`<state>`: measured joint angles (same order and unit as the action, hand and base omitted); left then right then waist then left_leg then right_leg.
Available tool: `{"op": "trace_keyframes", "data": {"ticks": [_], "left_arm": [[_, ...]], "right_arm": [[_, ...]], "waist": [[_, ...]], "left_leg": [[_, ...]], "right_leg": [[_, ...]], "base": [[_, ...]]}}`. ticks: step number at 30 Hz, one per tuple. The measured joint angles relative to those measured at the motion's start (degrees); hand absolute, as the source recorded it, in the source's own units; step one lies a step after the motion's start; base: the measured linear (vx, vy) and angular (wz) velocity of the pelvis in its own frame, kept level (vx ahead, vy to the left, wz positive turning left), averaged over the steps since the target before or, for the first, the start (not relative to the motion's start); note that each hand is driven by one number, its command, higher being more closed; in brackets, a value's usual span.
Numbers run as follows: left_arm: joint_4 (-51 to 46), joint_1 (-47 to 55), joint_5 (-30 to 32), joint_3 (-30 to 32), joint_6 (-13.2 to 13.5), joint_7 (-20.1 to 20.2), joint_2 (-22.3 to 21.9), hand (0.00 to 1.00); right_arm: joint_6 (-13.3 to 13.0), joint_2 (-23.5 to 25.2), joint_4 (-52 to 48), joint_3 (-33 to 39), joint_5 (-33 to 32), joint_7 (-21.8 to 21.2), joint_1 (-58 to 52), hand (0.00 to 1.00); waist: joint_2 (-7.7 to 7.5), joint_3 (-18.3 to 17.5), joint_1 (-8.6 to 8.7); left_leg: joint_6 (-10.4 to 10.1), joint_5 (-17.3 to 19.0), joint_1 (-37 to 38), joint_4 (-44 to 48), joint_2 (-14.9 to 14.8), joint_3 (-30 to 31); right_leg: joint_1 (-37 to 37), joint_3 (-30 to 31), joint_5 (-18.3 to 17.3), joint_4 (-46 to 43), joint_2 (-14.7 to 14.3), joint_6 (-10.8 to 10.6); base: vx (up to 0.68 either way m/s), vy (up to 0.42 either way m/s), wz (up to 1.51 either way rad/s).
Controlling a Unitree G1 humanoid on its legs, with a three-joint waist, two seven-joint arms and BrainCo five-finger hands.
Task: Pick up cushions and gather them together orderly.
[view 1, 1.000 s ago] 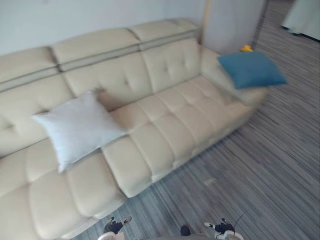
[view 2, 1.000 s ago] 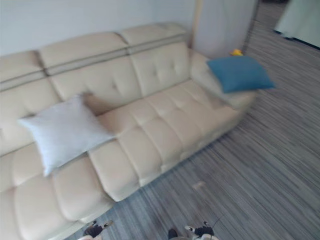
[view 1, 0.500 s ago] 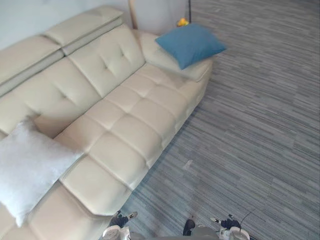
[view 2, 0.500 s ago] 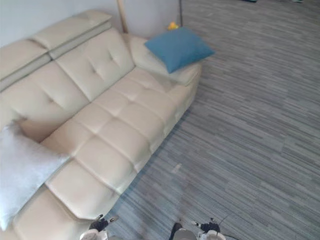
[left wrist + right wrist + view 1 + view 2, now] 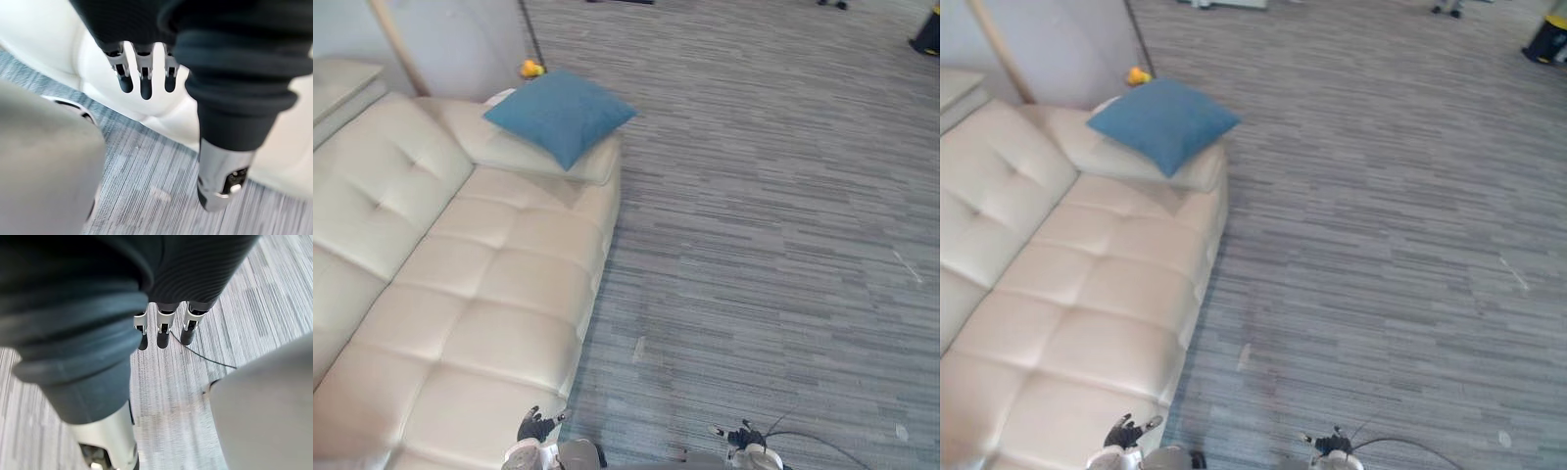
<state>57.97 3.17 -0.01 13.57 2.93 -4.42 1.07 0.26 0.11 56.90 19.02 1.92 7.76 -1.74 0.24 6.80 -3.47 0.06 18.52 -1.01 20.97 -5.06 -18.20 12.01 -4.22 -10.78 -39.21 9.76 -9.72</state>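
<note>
You are looking down at one end of a cream, button-tufted sofa (image 5: 480,284), which is standing on a grey striped carpet (image 5: 773,225) that is stretching away across the room. The blue cushion (image 5: 558,113) is lying on top of the sofa's armrest (image 5: 524,157), turned cornerwise, with one corner reaching out over the carpet side. It is resting well apart from both of your hands.

Behind the cushion, a small yellow thing (image 5: 530,69) is sitting in front of the pale wall (image 5: 450,39); it is too small for you to tell what it is. A slim wooden post (image 5: 393,44) is slanting up along that wall beside the sofa's back. A few pale scraps (image 5: 638,348) are lying on the carpet near the sofa's front.

Your left hand (image 5: 536,427) is hanging low, just beside the sofa's front edge. In its wrist view the fingers (image 5: 141,82) are hanging straight and loose, holding nothing, with the cream sofa front and the carpet showing past them. Your right hand (image 5: 744,437) is hanging low over the carpet, well apart from the sofa, with its fingers (image 5: 164,330) likewise straight and relaxed, gripping nothing.
</note>
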Motion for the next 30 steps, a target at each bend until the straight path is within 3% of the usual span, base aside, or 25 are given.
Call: {"op": "trace_keyframes", "data": {"ticks": [1,3,6,7,8,9,10,12,13,15,17,20,23,24,25,26,27,28,30], "left_arm": [[0.53,-0.34,-0.06,-1.38,-0.25,-0.08,0.27,0.00],[1.20,-0.90,-0.06,-2.59,-0.40,-0.07,0.19,0.00],[1.36,-1.71,-0.04,-4.69,-0.59,-0.11,0.27,0.00],[1.60,-1.69,-0.02,-5.68,-0.60,-0.14,0.57,0.00],[1.96,-1.70,0.02,-6.25,-0.60,-0.09,1.80,0.00],[3.35,-2.15,0.17,-6.09,-0.67,-0.21,1.26,0.00],[4.02,-2.27,0.73,-5.98,-0.64,-0.26,0.53,0.00],[4.10,-2.70,1.11,-6.00,-0.62,-0.38,-0.56,0.00],[4.16,-3.05,1.13,-5.93,-0.65,-0.36,-1.06,0.00],[2.51,-3.09,1.43,-4.61,-0.55,-0.14,-1.72,0.00],[-0.11,-2.96,1.64,-3.51,-0.01,-0.05,-1.95,0.00],[-2.31,-2.91,1.61,-3.49,0.41,-0.13,-1.78,0.00],[-3.48,-2.95,1.54,-3.37,0.72,-0.38,-1.81,0.00],[-3.47,-2.94,1.54,-3.43,0.81,-0.40,-1.79,0.00],[-3.39,-2.89,1.55,-3.44,0.82,-0.40,-1.78,0.00],[-3.25,-2.81,1.55,-3.44,0.94,-0.40,-1.69,0.00],[-2.81,-2.77,1.56,-3.40,1.18,-0.38,-0.74,0.00],[-2.29,-2.68,1.56,-3.37,1.17,-0.37,0.40,0.00],[-1.42,-2.72,1.19,-2.80,1.14,-0.39,1.03,0.00]], "right_arm": [[0.05,-0.28,0.13,0.08,0.46,-0.04,0.99,0.00],[0.07,-0.66,0.16,0.00,0.51,-0.04,0.73,0.00],[0.03,-1.20,0.29,-0.10,0.49,-0.01,1.87,0.00],[0.05,-1.44,0.36,-0.10,0.46,0.05,1.92,0.00],[0.09,-1.36,0.79,-0.30,0.49,0.04,1.68,0.00],[-0.05,-2.47,1.16,0.09,0.24,-0.13,2.31,0.00],[-0.03,-3.35,1.53,0.03,0.46,0.01,3.13,0.00],[0.02,-4.24,2.72,0.67,0.39,0.01,4.02,0.00],[0.04,-4.10,2.72,1.54,0.30,0.12,4.03,0.00],[0.26,-3.06,2.57,0.77,0.31,0.23,3.19,0.00],[0.02,-2.06,2.41,-0.12,0.19,0.89,2.87,0.00],[0.06,-1.32,2.40,-0.09,-0.50,1.43,2.68,0.00],[0.17,-0.44,2.39,0.33,-0.82,1.75,3.05,0.00],[0.17,-0.27,2.52,0.39,-0.79,1.85,3.36,0.00],[0.17,-0.38,2.58,0.41,-0.78,1.86,3.41,0.00],[0.18,-0.44,2.88,0.28,-0.76,1.87,3.61,0.00],[0.23,0.38,3.51,-0.31,-0.75,1.82,4.27,0.00],[0.21,0.92,3.66,-0.68,-0.74,1.79,4.36,0.00],[0.13,0.87,4.01,-0.66,-0.61,1.61,4.63,0.00]], "waist": [[0.10,0.06,0.15],[0.53,0.26,0.37],[0.67,0.35,1.03],[0.60,0.39,1.32],[-0.96,0.44,1.41],[0.78,1.19,1.20],[2.73,0.72,1.26],[4.36,0.81,1.55],[4.46,1.05,1.70],[3.98,1.94,2.14],[2.98,2.94,1.51],[2.24,3.28,0.84],[2.05,3.39,-0.14],[1.58,3.39,-0.18],[1.52,3.33,-0.29],[1.45,3.28,-0.93],[0.12,2.67,-1.87],[-1.36,2.20,-1.84],[-2.14,2.17,-2.44]], "left_leg": [[0.01,0.01,2.67,-1.90,0.01,-0.01],[-0.01,-0.01,7.24,-5.21,-0.70,-0.23],[-0.07,-0.04,9.99,-8.38,-1.95,-0.13],[-0.35,-0.11,11.03,-9.31,-1.87,0.07],[-1.62,-0.78,12.54,-10.54,-0.16,1.05],[-2.02,-0.63,14.24,-11.09,-1.56,2.56],[-4.00,-1.90,14.18,-10.62,-2.77,4.52],[-6.16,-4.09,13.30,-8.05,-3.84,6.84],[-7.38,-5.58,11.65,-3.01,-4.76,8.43],[-6.88,-12.10,4.73,16.53,-7.31,12.13],[-6.07,-9.64,-5.95,37.54,-10.49,12.26],[-4.49,-6.58,-13.79,38.48,-10.22,9.81],[-3.58,-4.52,-18.47,19.31,-6.95,5.33],[-3.45,-7.53,-17.96,4.74,-3.41,4.56],[-3.46,-9.12,-17.28,0.50,-2.49,4.65],[-2.23,-14.34,-16.60,-3.48,-1.31,5.39],[-0.44,-15.63,-15.71,-3.63,0.34,5.29],[0.32,-13.59,-15.92,-2.55,1.03,4.22],[1.60,-10.16,-15.07,1.23,0.97,2.55]], "right_leg": [[2.10,-3.86,-1.56,-5.49,1.20,1.92],[3.67,-11.04,-4.41,-6.64,1.91,6.18],[9.31,-15.34,-3.90,1.57,0.60,7.49],[10.61,-15.19,-0.97,7.10,-0.45,7.86],[10.31,-13.78,7.97,15.01,-0.90,11.50],[9.62,-13.77,6.89,12.64,-1.88,12.91],[9.78,-13.72,5.22,12.27,-3.54,13.32],[9.54,-13.67,2.40,11.87,-5.07,14.12],[7.91,-13.84,1.31,12.39,-5.80,14.49],[1.39,-14.29,0.25,16.79,-7.54,14.74],[-6.07,-14.37,-1.49,20.64,-9.18,15.48],[-10.76,-14.24,-3.10,23.25,-9.25,14.89],[-15.65,-13.53,-3.58,27.02,-8.46,12.75],[-17.90,-13.34,-4.03,29.33,-7.50,11.13],[-18.23,-13.07,-4.16,30.01,-7.44,10.65],[-19.09,-11.92,-4.58,30.71,-7.32,9.74],[-20.01,-9.58,-4.92,31.62,-6.03,8.65],[-20.25,-8.79,-4.40,32.30,-4.77,7.67],[-19.82,-6.31,-3.98,27.59,-3.47,6.95]], "base": [[0.41,0.001,-0.29],[0.35,-0.055,-0.13],[0.38,-0.208,0.03],[0.37,-0.244,0.07],[0.44,-0.255,-0.11],[0.43,-0.247,-0.35],[0.44,-0.261,-0.49],[0.41,-0.271,-0.31],[0.49,-0.311,0.02],[0.37,-0.208,0.10],[0.29,-0.125,-0.02],[0.27,-0.058,0.00],[0.40,0.064,-0.08],[0.50,0.142,-0.02],[0.41,0.144,-0.19],[0.36,0.148,-0.47],[0.51,0.160,-0.53],[0.55,0.155,-0.50],[0.52,0.148,-0.30]]}}
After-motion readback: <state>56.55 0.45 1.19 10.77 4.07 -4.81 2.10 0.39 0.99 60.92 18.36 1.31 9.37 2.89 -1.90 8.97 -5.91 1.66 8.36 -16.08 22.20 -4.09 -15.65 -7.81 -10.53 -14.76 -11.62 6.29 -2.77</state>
